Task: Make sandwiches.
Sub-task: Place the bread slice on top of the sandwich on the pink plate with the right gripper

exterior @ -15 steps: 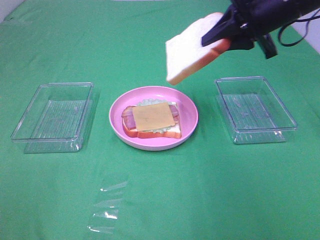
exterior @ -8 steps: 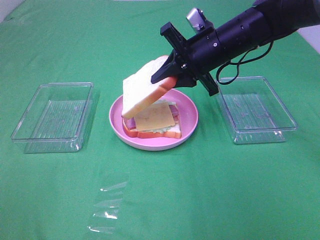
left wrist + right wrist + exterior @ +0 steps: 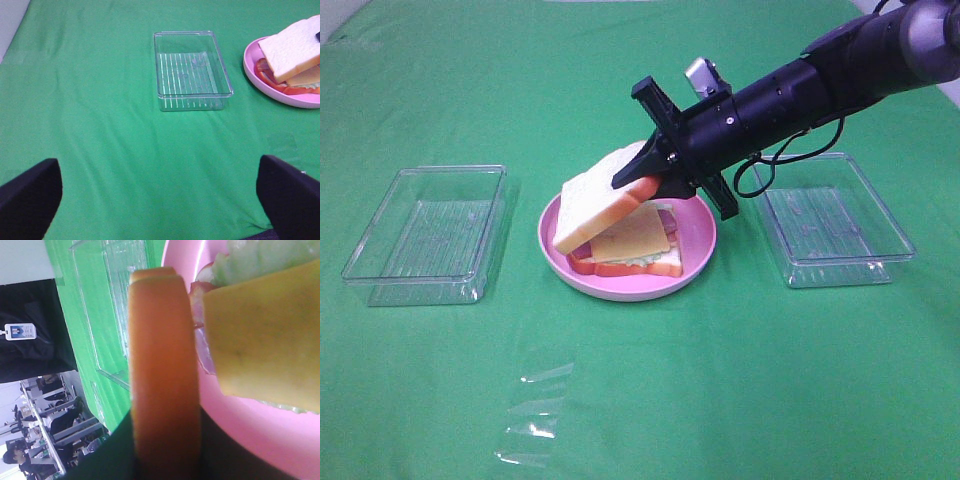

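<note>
My right gripper (image 3: pixel 645 185) is shut on the crust edge of a white bread slice (image 3: pixel 598 200). It holds the slice tilted over the open sandwich stack (image 3: pixel 632 245) on the round pink plate (image 3: pixel 705 235). The slice's low edge is down at the stack's left side and its gripped edge is raised. The stack shows yellow cheese on top, bacon and lettuce below, and a bottom bread slice. The right wrist view shows the slice's orange crust (image 3: pixel 162 365) edge-on beside the cheese (image 3: pixel 260 340). My left gripper (image 3: pixel 160 210) is open and empty, well away from the plate (image 3: pixel 300 100).
A clear plastic tray (image 3: pixel 425 232) stands left of the plate and another (image 3: pixel 830 218) stands right of it, under my right arm. A crumpled piece of clear film (image 3: pixel 535 415) lies on the green cloth near the front.
My right gripper has carried the bread slice from high at the back right down and left over the plate. The slice now lies lower and flatter over the stack.
</note>
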You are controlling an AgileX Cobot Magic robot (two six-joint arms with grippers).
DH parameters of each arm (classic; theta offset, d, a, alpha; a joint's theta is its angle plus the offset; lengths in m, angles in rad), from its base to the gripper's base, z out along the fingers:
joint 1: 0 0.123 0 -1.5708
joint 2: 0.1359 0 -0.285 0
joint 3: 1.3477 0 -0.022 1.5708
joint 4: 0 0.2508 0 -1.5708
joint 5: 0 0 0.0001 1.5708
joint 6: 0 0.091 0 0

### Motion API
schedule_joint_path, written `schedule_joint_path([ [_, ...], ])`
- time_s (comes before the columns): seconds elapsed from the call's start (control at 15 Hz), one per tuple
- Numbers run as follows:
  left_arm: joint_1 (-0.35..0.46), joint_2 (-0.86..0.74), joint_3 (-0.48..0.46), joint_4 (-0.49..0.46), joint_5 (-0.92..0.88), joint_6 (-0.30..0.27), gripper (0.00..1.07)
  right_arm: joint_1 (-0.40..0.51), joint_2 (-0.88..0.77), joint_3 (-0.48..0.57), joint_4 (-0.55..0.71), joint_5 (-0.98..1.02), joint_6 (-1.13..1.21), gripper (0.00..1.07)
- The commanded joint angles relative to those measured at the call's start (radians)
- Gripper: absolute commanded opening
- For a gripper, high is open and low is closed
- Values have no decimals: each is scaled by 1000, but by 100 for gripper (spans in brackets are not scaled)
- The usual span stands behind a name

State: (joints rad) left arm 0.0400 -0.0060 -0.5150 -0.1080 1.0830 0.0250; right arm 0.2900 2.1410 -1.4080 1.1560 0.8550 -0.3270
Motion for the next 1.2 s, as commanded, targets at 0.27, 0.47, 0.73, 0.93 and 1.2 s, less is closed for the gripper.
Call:
schedule_joint_path([
  [0.27, 1, -21, -1, -6, -5, -5, 98, 9, 25, -8, -2, -14, -12, 0],
  [0.47, 1, -21, -1, -6, -5, -5, 98, 9, 27, -8, -58, -28, -11, 0],
  [0.73, 1, -21, -1, -6, -5, -5, 98, 9, 27, -9, -67, -35, -4, 15],
  [0.93, 1, -21, -1, -6, -5, -5, 98, 9, 17, -10, -80, -34, -5, 56],
  [1.2, 1, -21, -1, -6, -5, -5, 98, 7, -3, -15, -165, -51, 26, 63],
])
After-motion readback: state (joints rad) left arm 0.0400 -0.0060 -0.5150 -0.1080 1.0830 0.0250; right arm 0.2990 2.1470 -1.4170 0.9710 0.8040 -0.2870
